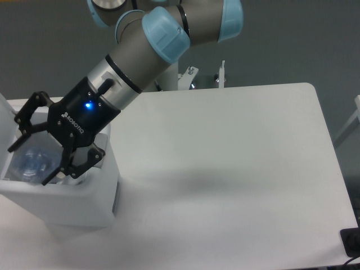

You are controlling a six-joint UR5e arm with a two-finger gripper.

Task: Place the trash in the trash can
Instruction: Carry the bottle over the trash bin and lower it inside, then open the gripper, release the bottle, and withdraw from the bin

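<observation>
The white boxy trash can point(79, 197) stands at the table's left front, with a grey panel point(116, 196) on its right side and its top open. My gripper point(29, 165) hangs tilted over the opening, with its jaws spread wide and nothing between them. Inside the can, below the fingers, lies a clear bluish plastic item point(35, 156) that looks like the bottle; its label is not readable. The white wrapper is not in view.
The white table point(225, 169) stretches to the right of the can. Metal brackets point(220, 76) stand behind its far edge. A dark object point(351, 242) sits at the front right corner. A white part, perhaps the can's lid point(5, 109), rises at the left edge.
</observation>
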